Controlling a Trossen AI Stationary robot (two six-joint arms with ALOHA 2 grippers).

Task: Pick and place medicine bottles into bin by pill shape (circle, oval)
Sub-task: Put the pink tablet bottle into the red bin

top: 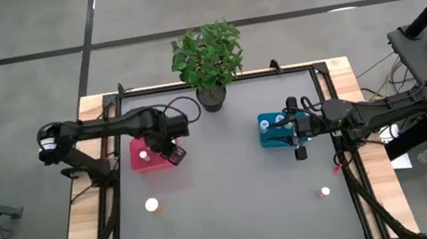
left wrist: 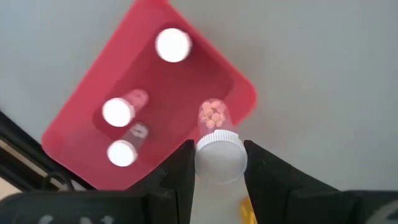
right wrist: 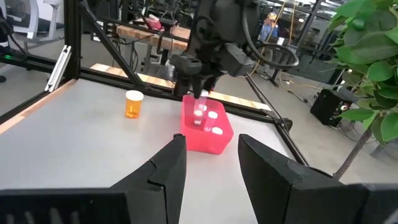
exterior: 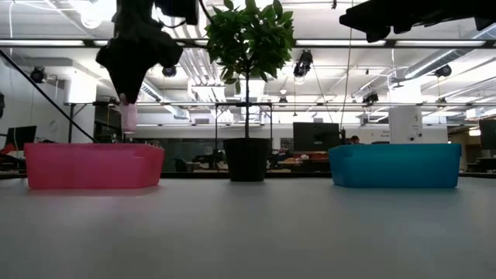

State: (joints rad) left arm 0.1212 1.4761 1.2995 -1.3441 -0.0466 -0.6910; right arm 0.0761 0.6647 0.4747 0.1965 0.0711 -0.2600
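Observation:
My left gripper (left wrist: 217, 158) points down over the right end of the red bin (left wrist: 93, 106) and is shut on a clear medicine bottle (left wrist: 213, 115) with small round pills and a white cap. In the low view this bottle (exterior: 129, 118) hangs above the red bin (exterior: 93, 165). Three white-capped bottles (left wrist: 118, 112) stand on the bin's floor. My right gripper (right wrist: 208, 162) stays level by the teal bin (top: 273, 130), open and with nothing in it. An orange bottle (top: 152, 204) and a smaller one (top: 325, 193) stand on the mat near the front. My left gripper pinches the bottle's white cap (left wrist: 219, 149) between its two fingers, one on either side. The fingers come from above, pointing down. The bottle hangs upright below them, cap up, lifted clear of the bin.
A potted plant (top: 206, 57) stands at the far middle edge, between the two bins. A black frame runs along the table's sides. The grey mat lies open in the middle and at the front.

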